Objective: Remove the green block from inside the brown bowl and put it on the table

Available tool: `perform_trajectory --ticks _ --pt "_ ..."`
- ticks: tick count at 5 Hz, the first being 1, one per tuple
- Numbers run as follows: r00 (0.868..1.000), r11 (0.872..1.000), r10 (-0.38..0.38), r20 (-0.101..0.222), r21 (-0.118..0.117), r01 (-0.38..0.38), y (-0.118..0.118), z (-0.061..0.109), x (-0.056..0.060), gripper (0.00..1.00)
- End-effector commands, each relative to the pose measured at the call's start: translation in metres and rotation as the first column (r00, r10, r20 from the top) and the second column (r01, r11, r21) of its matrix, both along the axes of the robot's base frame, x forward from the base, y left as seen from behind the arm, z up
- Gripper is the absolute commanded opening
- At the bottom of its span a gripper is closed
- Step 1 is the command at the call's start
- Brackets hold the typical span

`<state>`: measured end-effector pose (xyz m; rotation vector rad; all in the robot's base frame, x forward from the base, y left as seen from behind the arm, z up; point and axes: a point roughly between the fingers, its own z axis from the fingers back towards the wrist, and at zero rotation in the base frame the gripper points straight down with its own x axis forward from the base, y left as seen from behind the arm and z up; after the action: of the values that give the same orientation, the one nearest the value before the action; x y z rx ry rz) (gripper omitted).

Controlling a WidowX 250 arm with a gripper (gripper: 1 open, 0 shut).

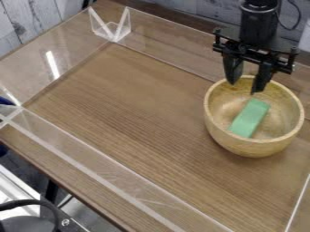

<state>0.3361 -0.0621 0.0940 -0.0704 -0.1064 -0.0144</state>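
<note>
The green block (252,119) lies tilted inside the brown bowl (223,133), which stands at the right side of the table (121,118). My gripper (247,83) hangs pointing down over the bowl's far rim, just above and behind the block. Its two black fingers (233,74) are spread apart with nothing between them. The gripper is open and does not touch the block.
Low clear acrylic walls (72,149) edge the tabletop. A clear bracket (109,24) stands at the far left corner. A dark object (24,217) sits off the table at the bottom left.
</note>
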Motion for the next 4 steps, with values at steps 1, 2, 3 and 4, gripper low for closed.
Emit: perform_trajectory --ticks 1,2,3,4 --pt "0.997 1.0 -0.024 0.069 0.004 0.024 -0.005 0.016 0.011 1.0" --pt "0.997 0.999 -0.051 0.066 0.016 0.05 -0.009 0.009 0.015 1.0" --pt "0.996 0.997 -0.081 0.041 0.009 0.08 -0.012 -0.005 0.017 1.0" --pt "0.994 0.994 -0.111 0.014 0.0 0.111 -0.014 -0.022 0.019 1.0"
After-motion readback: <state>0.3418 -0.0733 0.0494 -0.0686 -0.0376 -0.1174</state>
